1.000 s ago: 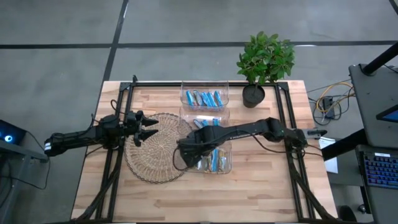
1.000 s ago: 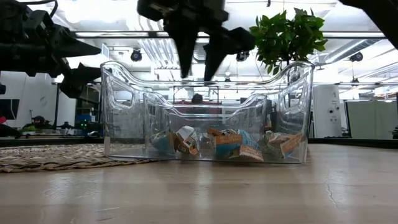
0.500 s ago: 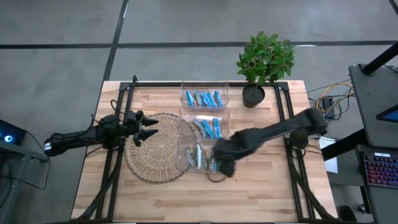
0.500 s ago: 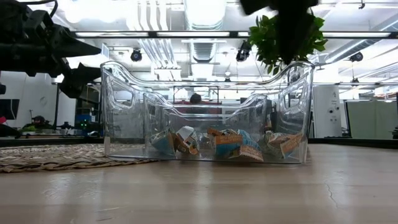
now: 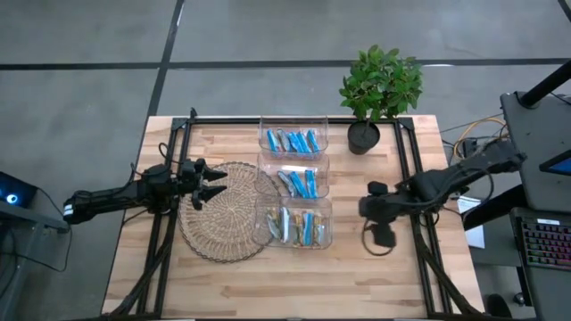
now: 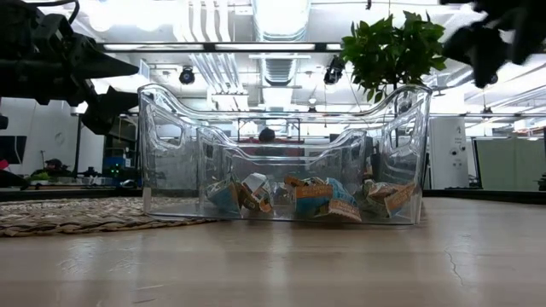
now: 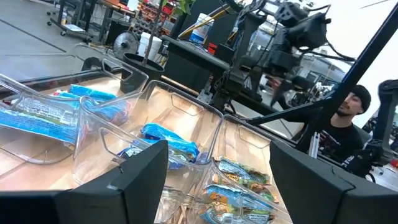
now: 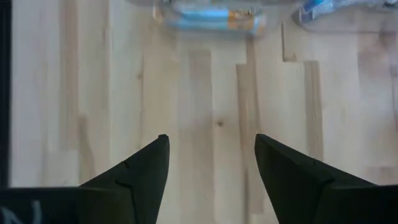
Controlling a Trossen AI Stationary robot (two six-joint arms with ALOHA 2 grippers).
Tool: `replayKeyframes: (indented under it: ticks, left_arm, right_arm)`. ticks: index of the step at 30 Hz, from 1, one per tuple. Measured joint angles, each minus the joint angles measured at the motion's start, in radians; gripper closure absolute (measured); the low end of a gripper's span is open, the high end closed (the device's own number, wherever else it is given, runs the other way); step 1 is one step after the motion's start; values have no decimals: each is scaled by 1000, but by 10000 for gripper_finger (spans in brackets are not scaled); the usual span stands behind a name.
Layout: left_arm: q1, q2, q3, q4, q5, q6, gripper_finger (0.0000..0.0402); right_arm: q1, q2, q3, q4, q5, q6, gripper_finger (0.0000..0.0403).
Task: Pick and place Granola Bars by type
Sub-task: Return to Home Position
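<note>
Lying binned — granola bars (image 5: 294,227), well beyond right jaws.

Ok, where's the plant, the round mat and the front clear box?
plant (image 5: 382,82), high view, on its leaves.
round mat (image 5: 223,218), high view, on its woven middle.
front clear box (image 6: 171,162), low view, on its left wall.

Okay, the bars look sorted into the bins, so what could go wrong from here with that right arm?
The open right gripper hangs over bare wood just right of the nearest bin; a leftward swing might clip its wall. The potted plant stands on that arm's side; its leaves could get brushed. The left gripper waits open over the woven mat.
</note>
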Motion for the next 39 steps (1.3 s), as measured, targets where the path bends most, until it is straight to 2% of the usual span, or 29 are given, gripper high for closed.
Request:
replayKeyframes:
  ticks: [6,11,14,21,24,27,34,36,39]
  left_arm:
    - [0,0,0,0,0,0,140]
    - [0,0,0,0,0,0,140]
    - [0,0,0,0,0,0,140]
    - [0,0,0,0,0,0,140]
    - [0,0,0,0,0,0,140]
    - [0,0,0,0,0,0,140]
    - [0,0,0,0,0,0,140]
    - [0,0,0,0,0,0,140]
    - [0,0,0,0,0,0,140]
  right_arm:
    - [-3,-173,-171,13,3,-114,176]
    - [-3,-293,-316,99,48,-118,175]
    - [-2,-353,-373,143,53,-62,174]
    - [-4,-502,-556,502,118,-65,176]
    - [-4,-544,-624,641,177,-106,174]
    - [-4,-587,-690,757,304,-144,175]
    - [-29,-689,-781,814,520,-140,174]
    - [-51,-718,-797,842,554,-136,174]
    - [-87,-764,-833,942,550,-159,177]
